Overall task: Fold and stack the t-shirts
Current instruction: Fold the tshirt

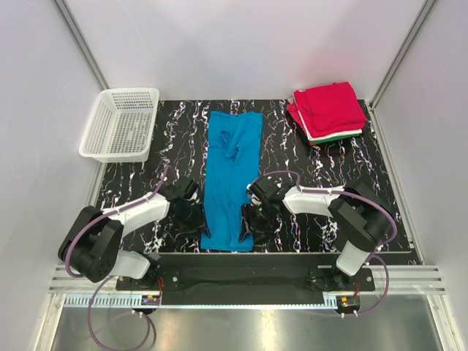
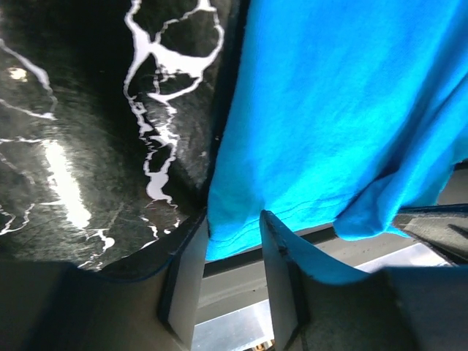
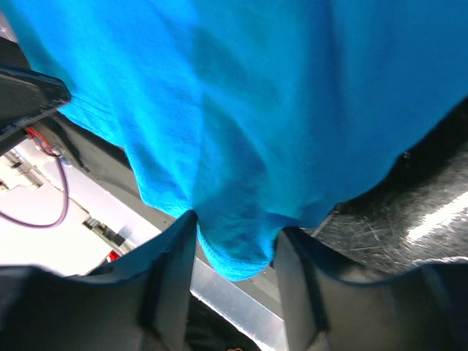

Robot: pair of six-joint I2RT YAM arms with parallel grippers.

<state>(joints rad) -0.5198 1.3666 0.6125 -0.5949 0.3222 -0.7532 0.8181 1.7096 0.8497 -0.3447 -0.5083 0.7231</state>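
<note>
1. We see bright, even light from overhead in the top view, with only faint, soft shadows.
2. In the left wrist view, white glare streaks the glossy black tabletop (image 2: pixel 66 183).
3. The blue t-shirt (image 3: pixel 241 95) looks strongly saturated, and we see darker shading in its folds.
4. The bottom of both wrist views is dark and out of focus.
5. The right wrist view's lower left is overexposed.

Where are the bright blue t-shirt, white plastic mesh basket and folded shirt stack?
bright blue cloth t-shirt (image 1: pixel 227 183), top external view, mid-body.
white plastic mesh basket (image 1: pixel 93 124), top external view, left rim.
folded t-shirt stack (image 1: pixel 333 108), top external view, top red shirt.
</note>
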